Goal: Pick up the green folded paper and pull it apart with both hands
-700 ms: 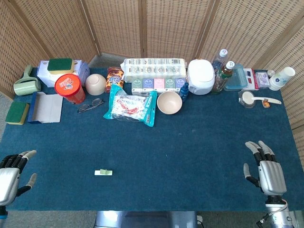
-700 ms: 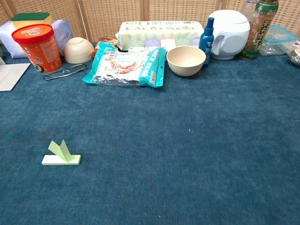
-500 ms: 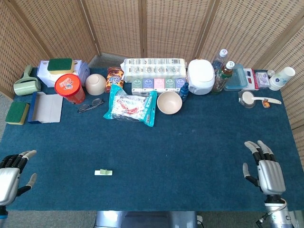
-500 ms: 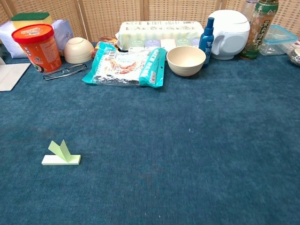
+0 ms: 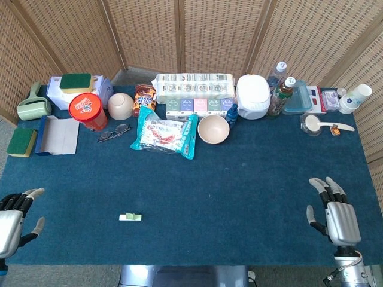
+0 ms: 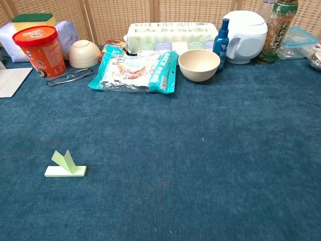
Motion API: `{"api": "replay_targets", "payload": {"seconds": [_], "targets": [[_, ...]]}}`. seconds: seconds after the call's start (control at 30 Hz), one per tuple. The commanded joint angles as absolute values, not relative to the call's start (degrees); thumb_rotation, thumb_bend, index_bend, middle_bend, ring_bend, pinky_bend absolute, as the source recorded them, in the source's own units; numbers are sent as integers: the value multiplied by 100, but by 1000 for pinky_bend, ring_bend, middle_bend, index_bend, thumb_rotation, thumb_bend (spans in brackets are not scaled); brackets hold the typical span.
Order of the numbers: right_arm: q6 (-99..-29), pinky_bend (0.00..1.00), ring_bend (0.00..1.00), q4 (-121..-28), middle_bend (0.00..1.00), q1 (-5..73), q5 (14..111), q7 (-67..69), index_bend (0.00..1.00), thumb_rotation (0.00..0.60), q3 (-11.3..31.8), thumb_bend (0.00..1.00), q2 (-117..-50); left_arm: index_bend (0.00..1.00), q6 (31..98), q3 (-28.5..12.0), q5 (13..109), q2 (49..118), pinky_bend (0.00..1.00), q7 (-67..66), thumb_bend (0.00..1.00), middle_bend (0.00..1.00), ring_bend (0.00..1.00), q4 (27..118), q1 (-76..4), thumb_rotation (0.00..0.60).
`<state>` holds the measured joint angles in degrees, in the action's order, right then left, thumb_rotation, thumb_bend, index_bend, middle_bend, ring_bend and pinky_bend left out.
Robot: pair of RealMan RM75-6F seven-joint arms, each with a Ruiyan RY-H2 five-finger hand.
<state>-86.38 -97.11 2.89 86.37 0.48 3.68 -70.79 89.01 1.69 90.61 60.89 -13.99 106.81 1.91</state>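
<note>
Head view: the green folded paper (image 5: 130,217) is seen lying flat, well apart from the spread, empty fingers of the left hand (image 5: 13,218) and right hand (image 5: 335,212), and, judged light and flimsy, is best pinched at its raised flaps.

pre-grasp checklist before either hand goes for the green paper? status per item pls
1. Green folded paper located, lying on the blue table cover with a flap sticking up in the chest view: ok.
2. Paper free of clutter; the snack bag sits well back: ok.
3. Left hand holds nothing, fingers apart: ok.
4. Right hand holds nothing, fingers apart: ok.
5. Either hand at the paper: not ok, both at the table's near corners, left one nearer.
6. Hands visible in chest view for close guidance: not ok, head view only.
</note>
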Motion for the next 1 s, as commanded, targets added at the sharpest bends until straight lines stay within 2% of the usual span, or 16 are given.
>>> {"api": "replay_targets", "payload": {"seconds": [0.03,0.3,0.4,0.5,0.57,0.67,0.77,0.83,1.0], "targets": [[-8640,114,61,-9715,202,285,8632,51,152,600,367,531,-7072,193,8871,177,9065,6066,169,-1358,346,234,234,10691,174,600],[-8602,114,60,-9700,202,278,8653,59,152,600,313,531,-7089,196,8736,187,9114,6015,181,-1374,346,251,282,10742,80,600],[-8623,114,61,-9677,202,253,8655,78,152,600,295,531,-7104,215,8631,177,9102,6020,294,-1417,346,303,344,10740,12,600],[-8647,114,61,-9663,202,231,8658,100,152,600,283,531,-7105,238,8521,144,9098,6015,565,-1508,346,457,523,10706,-80,600],[-8649,114,61,-9659,202,223,8657,111,152,600,276,531,-7107,249,8461,134,9141,6004,751,-1598,346,624,687,10677,-141,600],[-8653,114,61,-9656,202,220,8664,115,152,600,275,532,-7110,278,8372,131,9211,5994,895,-1617,342,849,883,10639,-227,600],[-8644,114,61,-9657,202,221,8667,111,152,600,268,531,-7112,297,8240,139,9231,5969,989,-1590,333,961,986,10623,-313,600],[-8634,114,61,-9656,202,223,8662,106,152,600,267,531,-7115,306,8162,142,9231,5959,1000,-1582,330,992,1000,10611,-363,600],[-8616,114,61,-9656,202,230,8647,92,152,600,273,532,-7132,317,7851,190,9198,5896,1000,-1665,333,1000,1000,10630,-516,600]]}}
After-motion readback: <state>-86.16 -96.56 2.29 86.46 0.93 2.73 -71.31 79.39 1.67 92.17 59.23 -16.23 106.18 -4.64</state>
